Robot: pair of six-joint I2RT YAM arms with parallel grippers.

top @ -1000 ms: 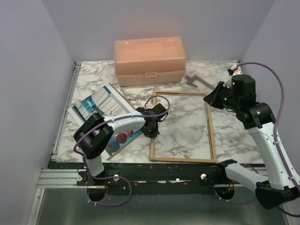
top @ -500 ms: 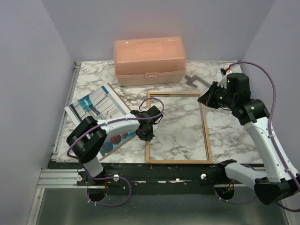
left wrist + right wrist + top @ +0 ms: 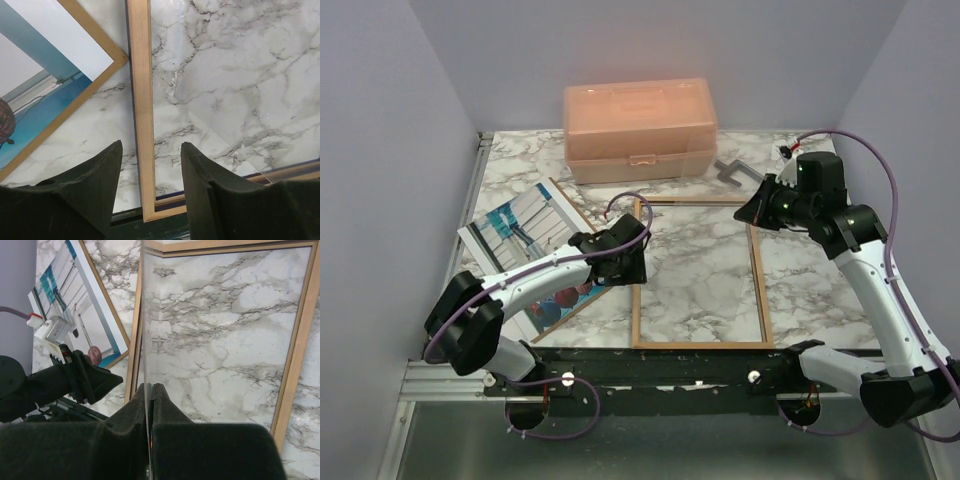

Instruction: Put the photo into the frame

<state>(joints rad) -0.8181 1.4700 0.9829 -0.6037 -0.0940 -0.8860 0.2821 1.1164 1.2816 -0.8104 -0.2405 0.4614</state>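
The frame (image 3: 638, 310) lies flat on the marble table, tan wood back up. Its left rail (image 3: 142, 100) runs between the fingers of my left gripper (image 3: 151, 145), which is open and hovers over it near the front left corner (image 3: 634, 264). The photo (image 3: 525, 235) lies face up to the left on a brown board, and its blue and white edge shows in the left wrist view (image 3: 30, 60). Over the frame's far right corner, my right gripper (image 3: 752, 212) is shut on the edge of a thin clear sheet (image 3: 144, 340), pinched between its pads (image 3: 150, 387).
A peach plastic box (image 3: 640, 130) stands at the back. A grey bracket (image 3: 732, 172) lies right of it. The brown backing board (image 3: 575, 205) sticks out beyond the photo's far edge, next to the frame's left rail. The table's black front edge (image 3: 700, 358) lies just below the frame.
My left gripper has opened and let go of the frame's left rail. The frame has slid left and now lies straight. The right gripper moved left with the clear sheet.
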